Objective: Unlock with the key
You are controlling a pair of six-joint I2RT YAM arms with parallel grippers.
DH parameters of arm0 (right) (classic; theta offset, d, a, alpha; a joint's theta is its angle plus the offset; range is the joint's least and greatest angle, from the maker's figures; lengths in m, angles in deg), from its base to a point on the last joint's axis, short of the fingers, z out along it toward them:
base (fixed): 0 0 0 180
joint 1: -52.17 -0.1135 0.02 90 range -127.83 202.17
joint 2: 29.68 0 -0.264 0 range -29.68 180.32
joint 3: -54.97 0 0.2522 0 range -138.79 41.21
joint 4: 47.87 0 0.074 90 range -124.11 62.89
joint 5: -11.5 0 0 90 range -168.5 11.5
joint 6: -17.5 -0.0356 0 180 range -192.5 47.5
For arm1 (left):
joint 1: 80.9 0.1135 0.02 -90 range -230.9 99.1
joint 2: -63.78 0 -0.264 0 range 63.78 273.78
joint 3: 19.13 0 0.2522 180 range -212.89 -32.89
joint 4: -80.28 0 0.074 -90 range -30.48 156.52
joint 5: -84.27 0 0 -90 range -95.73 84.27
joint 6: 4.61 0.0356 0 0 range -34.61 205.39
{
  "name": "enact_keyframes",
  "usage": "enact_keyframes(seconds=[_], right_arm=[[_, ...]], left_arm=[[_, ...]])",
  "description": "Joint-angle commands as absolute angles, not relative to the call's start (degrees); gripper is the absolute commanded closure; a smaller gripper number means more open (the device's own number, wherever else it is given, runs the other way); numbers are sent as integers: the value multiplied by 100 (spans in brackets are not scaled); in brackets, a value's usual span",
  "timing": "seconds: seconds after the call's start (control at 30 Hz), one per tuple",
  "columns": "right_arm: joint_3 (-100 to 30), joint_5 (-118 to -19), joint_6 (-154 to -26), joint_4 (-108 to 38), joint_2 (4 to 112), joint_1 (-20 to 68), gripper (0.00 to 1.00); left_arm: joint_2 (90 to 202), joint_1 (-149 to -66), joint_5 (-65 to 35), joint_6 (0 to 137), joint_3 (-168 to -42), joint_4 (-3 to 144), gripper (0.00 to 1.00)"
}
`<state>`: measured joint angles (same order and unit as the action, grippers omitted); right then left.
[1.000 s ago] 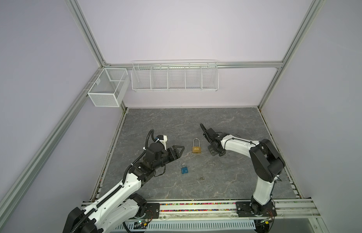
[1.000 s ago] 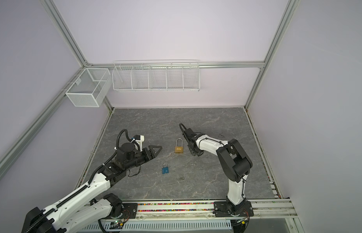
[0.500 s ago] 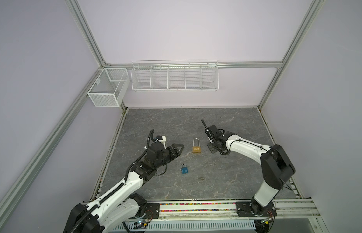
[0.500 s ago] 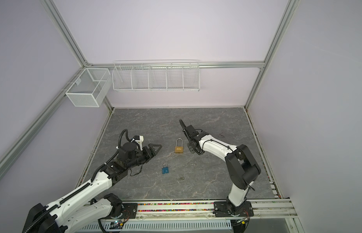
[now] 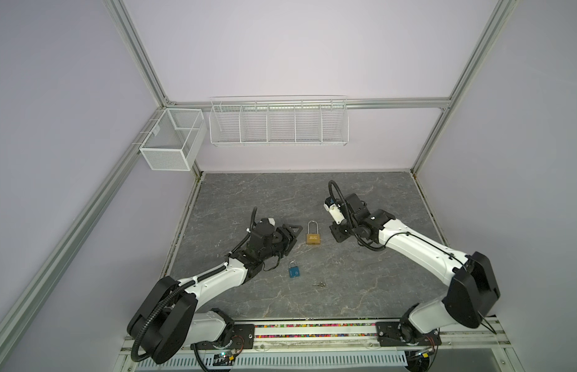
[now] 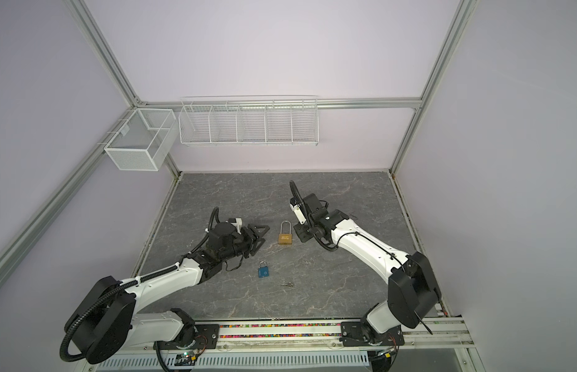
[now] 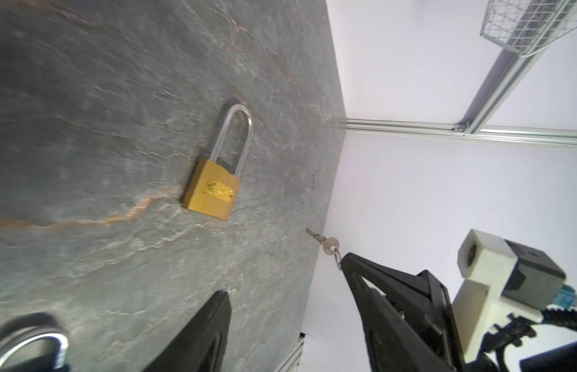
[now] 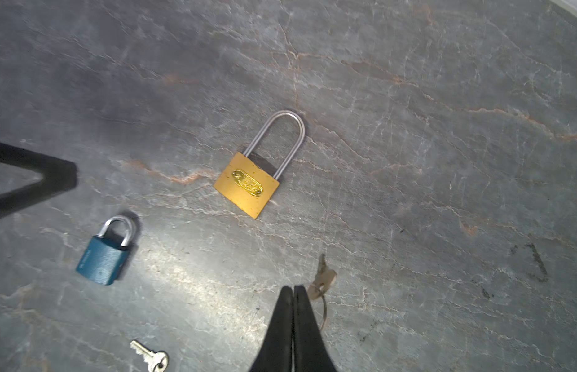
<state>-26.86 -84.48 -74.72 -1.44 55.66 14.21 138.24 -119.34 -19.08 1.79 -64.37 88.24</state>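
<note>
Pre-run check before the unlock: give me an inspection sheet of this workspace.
Surface: grey stone-look table, a few dark scuffs.
Job's things: brass lock and blue lock lie flat, shackles seated; loose key near the blue lock; second key at the right gripper's tip.
Clutter: nothing seen.
Grippers: left gripper open, empty, beside the brass lock; right gripper shut, holding the second key.
Cables: black hoses loop over both wrists, clear of the locks.
Surroundings: wire rack and mesh basket on the frame, nothing seen in them.
</note>
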Motion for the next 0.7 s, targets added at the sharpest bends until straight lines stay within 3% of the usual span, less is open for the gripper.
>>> enact_keyframes(seconds=[0.0,0.1,0.4,0.67], right_arm=[[-2901,-8210,-7800,30,5369,1377,93],[-3014,-8240,-7994,74,5275,1315,93],[-2976,-8594,-8252,-114,4808,1137,93],[-2893,-8758,-8267,-66,4513,1104,93]], left_arm=[[13987,-12189,-1578,-941,-6393,9775,37],[14253,-12439,-1273,-1775,-6339,10455,45],[16215,-13080,-956,-3391,-6821,13626,49],[17139,-13524,-249,-3918,-7109,14589,50]])
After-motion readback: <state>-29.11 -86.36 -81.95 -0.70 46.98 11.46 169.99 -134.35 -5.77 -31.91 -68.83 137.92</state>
